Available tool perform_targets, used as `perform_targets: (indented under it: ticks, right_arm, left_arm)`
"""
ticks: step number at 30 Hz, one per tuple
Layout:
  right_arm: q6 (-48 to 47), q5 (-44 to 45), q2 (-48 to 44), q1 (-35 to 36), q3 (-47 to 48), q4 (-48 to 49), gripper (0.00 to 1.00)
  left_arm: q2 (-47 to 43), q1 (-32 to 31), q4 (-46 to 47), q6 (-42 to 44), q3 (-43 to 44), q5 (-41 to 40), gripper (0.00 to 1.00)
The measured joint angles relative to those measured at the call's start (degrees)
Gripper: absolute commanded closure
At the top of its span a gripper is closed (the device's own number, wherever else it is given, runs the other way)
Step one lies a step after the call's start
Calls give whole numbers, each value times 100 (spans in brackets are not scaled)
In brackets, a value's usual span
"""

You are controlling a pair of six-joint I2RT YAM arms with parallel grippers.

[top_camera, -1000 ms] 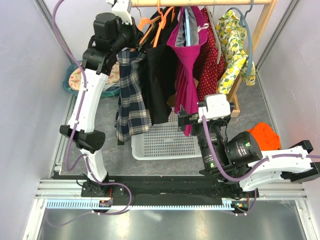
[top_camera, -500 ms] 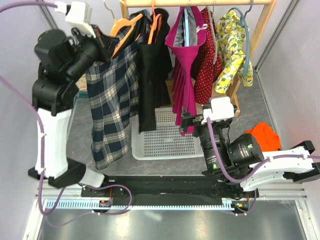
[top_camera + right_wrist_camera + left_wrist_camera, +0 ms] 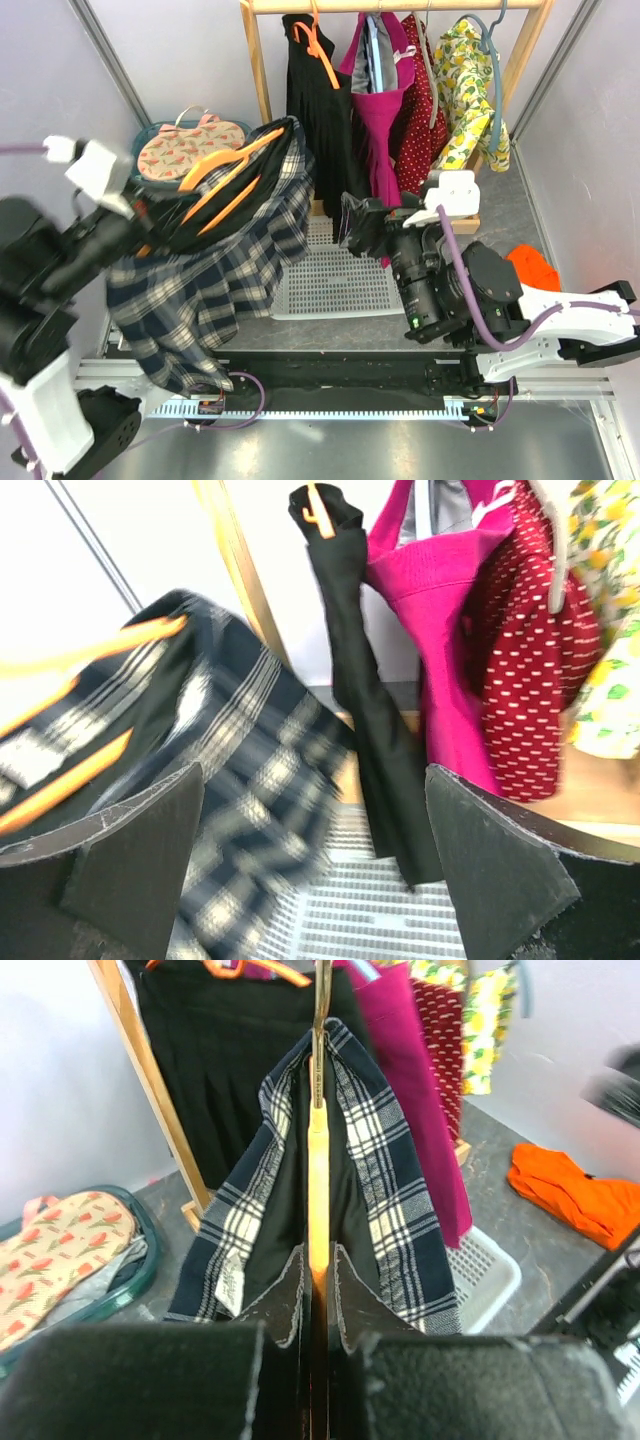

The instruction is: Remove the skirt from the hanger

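The wooden rack [image 3: 262,90] fills the top of the overhead view, hung with a black garment [image 3: 320,110], a magenta dress [image 3: 380,120], a red dotted one and a lemon print. Clear of the rail, at the lower left, the plaid skirt [image 3: 220,270] is draped over its hanger in soft navy-and-white checked folds with a dark lining, the hem sagging toward the bottom edge. A white slotted plastic basket [image 3: 335,290] lies flat at the centre, partly under the skirt. The orange hanger [image 3: 225,175] is smooth, thin and tilted. The left claw [image 3: 318,1310] is clamped tight on the hanger's bar, its dark pads pressing both sides. The right claw [image 3: 312,780] gapes wide at centre right, holding and touching nothing, pointed at the skirt and the black garment
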Motion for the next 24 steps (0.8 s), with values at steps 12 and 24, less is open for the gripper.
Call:
perform_targets:
  ticks: [12, 24]
  right_arm:
    - [2522, -1788, 549, -1023, 389, -1836, 2]
    - [3283, -2850, 876, -1539, 649, -2133, 17]
  left_arm:
    - [-304, -7, -625, 87, 520, 632, 98]
    - [-179, -7, -678, 87, 341, 706, 98]
